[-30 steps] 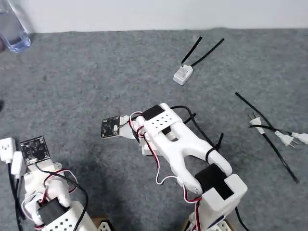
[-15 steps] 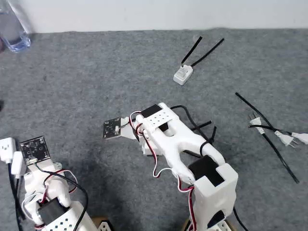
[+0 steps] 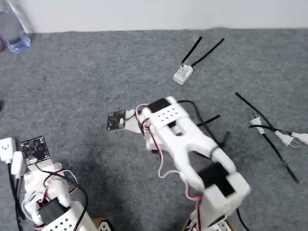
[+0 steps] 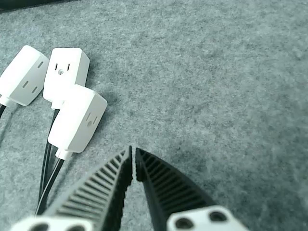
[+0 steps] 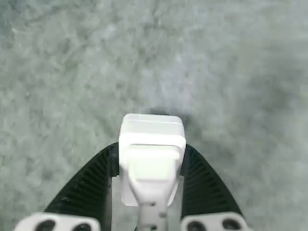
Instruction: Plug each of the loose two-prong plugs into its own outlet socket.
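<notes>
Right wrist view shows us the right gripper [image 5: 151,149] clamped on a white socket block [image 5: 152,130]. Our left gripper [image 4: 133,156] is pinched together on nothing, just beside the socket cluster [image 4: 66,72] of three white outlets. On the grey tabletop [image 3: 72,86], the loose plugs [image 3: 285,139] lie well apart from that cluster, as does the held block.
</notes>
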Controlling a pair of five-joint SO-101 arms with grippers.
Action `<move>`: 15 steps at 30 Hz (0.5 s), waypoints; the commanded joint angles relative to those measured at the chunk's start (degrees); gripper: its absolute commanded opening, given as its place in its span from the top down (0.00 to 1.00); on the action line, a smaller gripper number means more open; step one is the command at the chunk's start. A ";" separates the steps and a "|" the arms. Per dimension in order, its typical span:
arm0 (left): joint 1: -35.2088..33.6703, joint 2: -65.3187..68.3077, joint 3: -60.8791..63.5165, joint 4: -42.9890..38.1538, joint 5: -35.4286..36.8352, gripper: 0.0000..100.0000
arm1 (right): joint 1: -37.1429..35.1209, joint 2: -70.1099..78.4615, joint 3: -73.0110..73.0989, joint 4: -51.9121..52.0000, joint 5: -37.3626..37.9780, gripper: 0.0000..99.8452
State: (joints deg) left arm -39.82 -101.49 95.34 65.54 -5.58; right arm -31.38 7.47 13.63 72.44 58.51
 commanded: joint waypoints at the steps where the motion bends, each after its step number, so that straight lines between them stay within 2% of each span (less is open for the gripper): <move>1: -0.26 -0.18 -0.22 -1.32 -0.53 0.99 | 2.68 -11.12 -1.14 4.00 0.26 0.99; 8: -0.09 -0.18 -0.22 -1.32 -0.53 0.99 | 10.33 -24.48 -0.97 10.24 -0.26 0.99; 15: 0.00 -0.18 -0.22 -1.32 -0.53 0.99 | 17.71 -37.23 -0.97 10.33 -3.25 0.99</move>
State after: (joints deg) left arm -39.82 -101.49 95.34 65.54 -5.58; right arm -17.23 -24.18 13.71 82.55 55.96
